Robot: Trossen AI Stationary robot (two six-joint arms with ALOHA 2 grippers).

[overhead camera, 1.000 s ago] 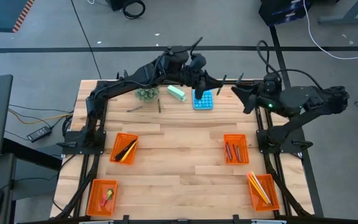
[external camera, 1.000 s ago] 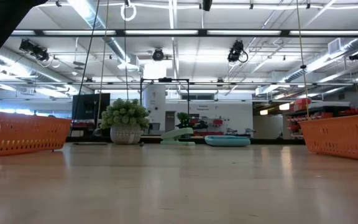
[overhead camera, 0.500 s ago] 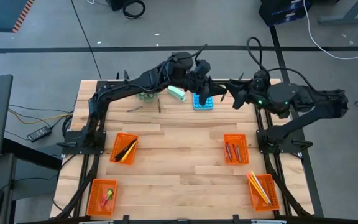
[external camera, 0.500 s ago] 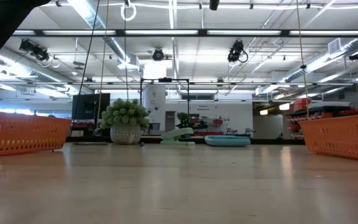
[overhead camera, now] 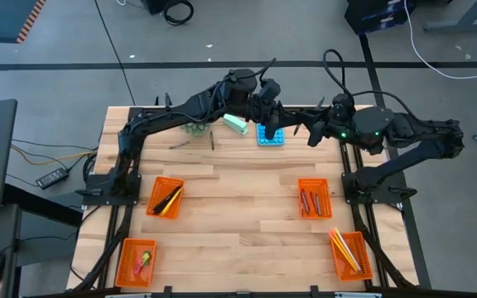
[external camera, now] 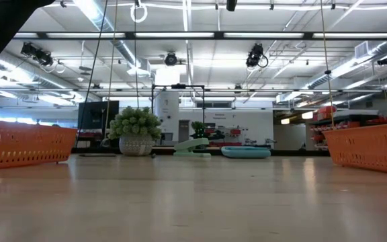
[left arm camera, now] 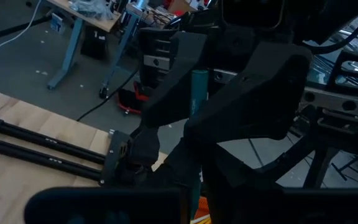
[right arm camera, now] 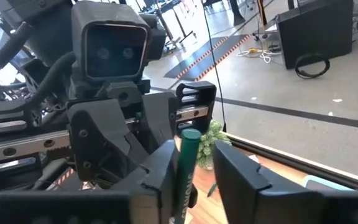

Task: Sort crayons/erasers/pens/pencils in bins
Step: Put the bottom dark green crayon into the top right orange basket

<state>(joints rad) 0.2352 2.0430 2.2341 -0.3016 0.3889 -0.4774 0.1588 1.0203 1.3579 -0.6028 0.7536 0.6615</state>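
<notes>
My left gripper (overhead camera: 282,118) is hanging high above the blue calculator (overhead camera: 270,133), fingers pressed together and pinching a green stick (right arm camera: 188,163) by one end. My right gripper (overhead camera: 303,126) is facing it at about the same height. Its fingers (right arm camera: 159,177) are standing spread on either side of the stick's other end, one against it, the other apart.

The four bins (overhead camera: 175,181) are lying well apart from the calculator, toward the near edge, holding pens (overhead camera: 166,199), crayons (overhead camera: 309,201), erasers (overhead camera: 143,261) and pencils (overhead camera: 343,251).
</notes>
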